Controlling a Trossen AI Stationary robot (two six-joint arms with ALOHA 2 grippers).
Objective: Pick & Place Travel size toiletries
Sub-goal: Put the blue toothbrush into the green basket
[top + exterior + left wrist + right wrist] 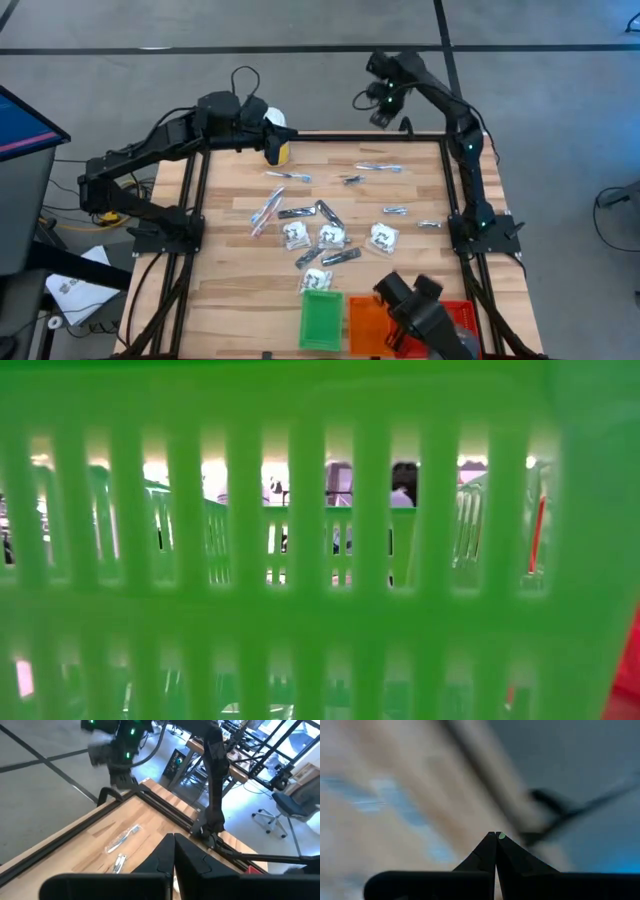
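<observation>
The toiletries (325, 235) are lying scattered across the middle of the wooden table (220, 290), white packets, dark tubes and clear-wrapped sticks, none held. The left gripper (174, 836) is sitting at the table's eleven o'clock corner with its fingers pressed together on nothing, beside a tub (279, 146) with a yellow label. The right gripper (496, 834) is hanging off the one o'clock corner, fingers likewise closed and empty. Green (322, 320), orange (365, 318) and red (462, 318) trays are standing at six o'clock.
</observation>
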